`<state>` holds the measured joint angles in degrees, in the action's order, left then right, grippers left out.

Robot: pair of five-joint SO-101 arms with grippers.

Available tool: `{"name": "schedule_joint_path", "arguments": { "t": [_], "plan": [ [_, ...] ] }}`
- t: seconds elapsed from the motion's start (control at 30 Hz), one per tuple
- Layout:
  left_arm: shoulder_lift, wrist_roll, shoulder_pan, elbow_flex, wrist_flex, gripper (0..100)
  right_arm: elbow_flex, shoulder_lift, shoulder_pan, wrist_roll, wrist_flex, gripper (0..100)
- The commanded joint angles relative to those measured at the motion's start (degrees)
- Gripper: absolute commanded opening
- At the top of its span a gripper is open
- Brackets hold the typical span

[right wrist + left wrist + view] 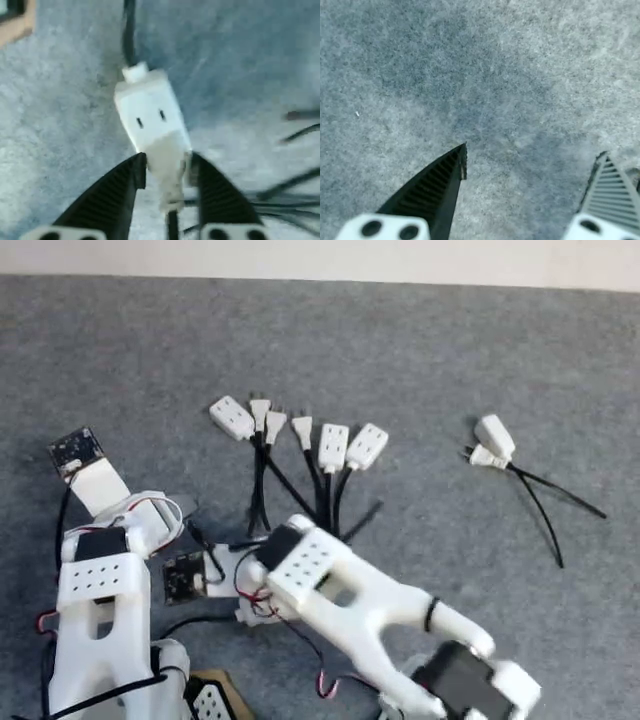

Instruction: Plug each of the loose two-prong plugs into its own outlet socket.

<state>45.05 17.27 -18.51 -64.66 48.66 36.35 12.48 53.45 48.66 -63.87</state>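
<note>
Right now I am watching my right gripper (167,159) letting go of a greyish-white two-prong plug (169,175) between its black ribbed fingers (120,185), low in the centre of the right wrist view. The plug's front end is sitting against a white boxy outlet socket (150,112) just above it in the frame. One face of that socket is showing two slots, and I cannot tell whether the prongs are seated. A black cord (128,35) is running from the socket to the top edge, and all of it is lying on the grey felt table covering (50,125).

My left gripper (534,150) is hanging with its fingers spread wide at the bottom of the left wrist view, with bare grey covering showing between them.

From the high view I am seeing a row of white pieces lying in the upper centre. Three loose white plugs (276,425) are sitting between one white socket block (232,417) at the left end and two more white socket blocks (333,445) at the right end. Their black cords (262,480) are trailing down towards the white right arm (370,605), which is stretching from the lower right to the centre. The white left arm (100,590) is standing in the lower left. Well apart at the right of the frame, another white plug and socket pair (490,445) are lying touching each other.
</note>
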Motion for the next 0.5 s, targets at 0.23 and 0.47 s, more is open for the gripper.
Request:
{"name": "schedule_joint_path", "arguments": {
  "t": [0.23, 0.47],
  "plan": [
    [-0.22, 0.35, -0.13, 15.78, 14.95, 38, -24.48, 12.18, -3.65, -16.35, -18.59, 27.2],
    [-0.31, 2.73, 15.87, 29.93, 38.51, 38, -47.25, 12.09, -14.29, -31.47, -34.42, 27.2]
  ]
}}
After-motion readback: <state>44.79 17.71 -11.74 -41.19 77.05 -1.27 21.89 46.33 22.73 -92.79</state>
